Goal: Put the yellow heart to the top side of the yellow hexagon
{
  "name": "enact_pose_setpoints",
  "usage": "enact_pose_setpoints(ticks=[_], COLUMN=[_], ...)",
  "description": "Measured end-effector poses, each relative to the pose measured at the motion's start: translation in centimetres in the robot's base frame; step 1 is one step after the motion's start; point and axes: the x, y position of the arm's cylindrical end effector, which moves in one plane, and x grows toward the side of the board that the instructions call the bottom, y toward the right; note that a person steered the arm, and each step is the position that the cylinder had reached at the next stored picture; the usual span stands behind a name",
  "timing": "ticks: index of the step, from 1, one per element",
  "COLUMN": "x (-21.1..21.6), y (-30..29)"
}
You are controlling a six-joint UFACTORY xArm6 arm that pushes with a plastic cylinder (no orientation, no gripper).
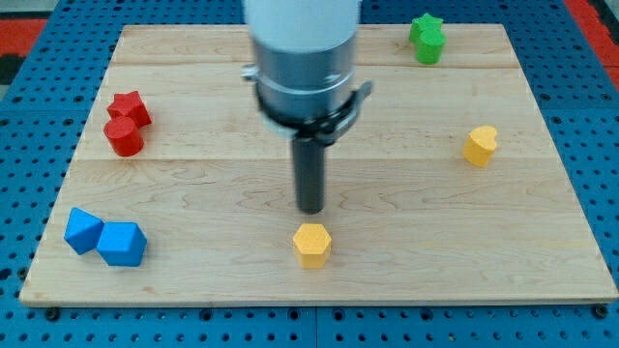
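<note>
The wooden desk takes up most of the view, a pale plank board sitting on a blue pegboard. Next biggest is the arm, a fat grey-and-white cylinder coming down from the view's top, ending in a dark rod. No claw on this rig, so there's nothing to call spread or pinched. My tip sits just above the yellow hexagon in the view, close to it, but I can't tell if they're touching.

Block count: eight total, two per colour.

Blue, two: a blue cube and a triangular blue block, side by side and touching at the view's bottom left.

Red, two: a red star-ish block and a red cylinder right below it, touching, at the left.

Green, two: a green star with another green block pressed against it, at the top right. Can't make out the second one's shape.

Yellow, two: the hexagon near the bottom centre, and the yellow heart way over at the right, well apart from the hexagon and from my tip.
</note>
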Motion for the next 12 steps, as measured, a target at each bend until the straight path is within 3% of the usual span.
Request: enact_pose_setpoints(ticks=[1, 2, 4, 5, 8, 10, 12], x=[-3.1, -3.6, -5.0, -6.8, -7.1, -11.4, -6.1], y=[7.9, 15.8, 25.5, 23.6, 10.0, 10.8, 1.2])
